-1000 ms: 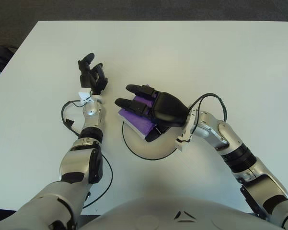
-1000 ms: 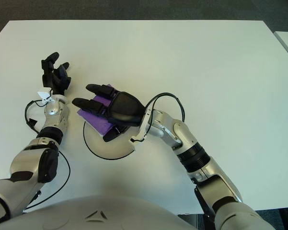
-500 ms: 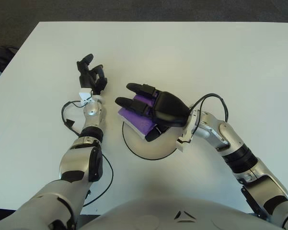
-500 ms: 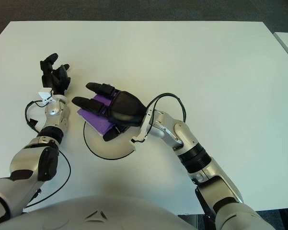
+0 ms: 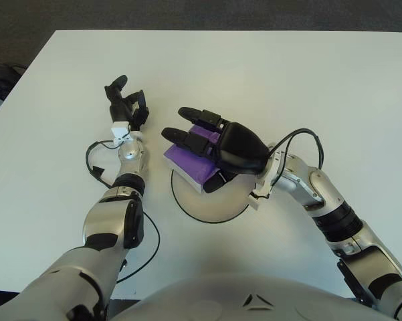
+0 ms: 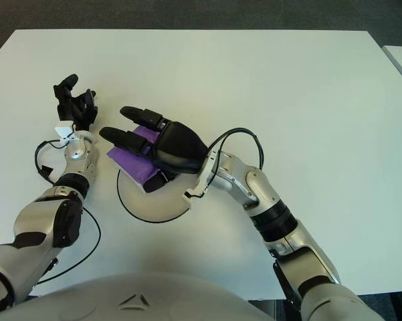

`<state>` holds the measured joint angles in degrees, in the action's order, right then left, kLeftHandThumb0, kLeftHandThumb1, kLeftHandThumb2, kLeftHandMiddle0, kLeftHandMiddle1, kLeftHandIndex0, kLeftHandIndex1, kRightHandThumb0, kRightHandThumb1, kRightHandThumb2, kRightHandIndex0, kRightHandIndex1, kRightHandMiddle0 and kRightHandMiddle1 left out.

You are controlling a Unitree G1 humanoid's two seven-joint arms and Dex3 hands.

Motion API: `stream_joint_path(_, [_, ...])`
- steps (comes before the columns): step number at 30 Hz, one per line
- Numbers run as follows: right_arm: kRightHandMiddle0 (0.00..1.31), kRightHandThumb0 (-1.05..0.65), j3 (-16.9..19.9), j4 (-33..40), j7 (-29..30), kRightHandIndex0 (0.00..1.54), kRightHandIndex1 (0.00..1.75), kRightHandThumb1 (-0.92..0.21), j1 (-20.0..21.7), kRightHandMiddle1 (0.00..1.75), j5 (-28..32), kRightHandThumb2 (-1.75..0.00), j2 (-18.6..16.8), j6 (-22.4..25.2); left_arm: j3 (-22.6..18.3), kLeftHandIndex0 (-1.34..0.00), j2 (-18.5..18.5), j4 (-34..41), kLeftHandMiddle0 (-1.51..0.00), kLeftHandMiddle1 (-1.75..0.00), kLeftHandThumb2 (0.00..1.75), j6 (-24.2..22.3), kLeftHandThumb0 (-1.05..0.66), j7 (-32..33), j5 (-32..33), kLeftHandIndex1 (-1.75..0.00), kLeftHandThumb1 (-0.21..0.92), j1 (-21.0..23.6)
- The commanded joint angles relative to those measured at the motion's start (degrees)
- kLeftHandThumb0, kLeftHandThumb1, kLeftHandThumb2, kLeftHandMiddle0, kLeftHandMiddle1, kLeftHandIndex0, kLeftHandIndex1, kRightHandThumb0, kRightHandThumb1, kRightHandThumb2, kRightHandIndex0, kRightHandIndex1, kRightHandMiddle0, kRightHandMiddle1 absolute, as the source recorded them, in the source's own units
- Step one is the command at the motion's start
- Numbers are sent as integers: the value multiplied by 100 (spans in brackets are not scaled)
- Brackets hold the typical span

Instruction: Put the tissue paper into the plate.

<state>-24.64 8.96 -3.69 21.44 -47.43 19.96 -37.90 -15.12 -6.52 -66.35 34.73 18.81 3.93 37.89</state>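
1. The right hand [image 5: 217,144] covers most of the purple tissue paper [image 5: 187,164]; only the packet's part toward 9 o'clock shows.
2. The same hand hides the plate [image 5: 211,210] from 12 to 3 o'clock.
3. Contact between the hand's palm and the packet cannot be told.
4. The surface [image 5: 321,87] is cut off by the frame at 3 o'clock in the left eye view.
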Motion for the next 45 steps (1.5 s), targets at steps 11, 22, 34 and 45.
stream_joint_path(11, [0,-105,65,261,-402,0,0,-92,-170,0,899,-83,193,-131,711,-2,471,167,-22,-116,45,1290,-79,1066,-941,-125,92,-1598])
stream_joint_path(22, [0,-105,143,265,-211,0,0,-92,-68,0,604,-83,296,-359,479,0,-60,-436,-17,-97,57,996,-83,-729,-359,-113,92,-1512])
stream_joint_path(34, [0,-105,324,115,-15,0,0,-92,-32,0,646,-73,302,-497,307,0,111,-468,-20,-97,55,1065,-83,-1173,-76,-110,92,-1657])
stream_joint_path(45, [0,-105,909,-411,320,0,0,-92,242,0,1209,-72,16,-189,744,0,18,149,-21,-91,63,1080,-73,-534,-667,-105,92,-1899])
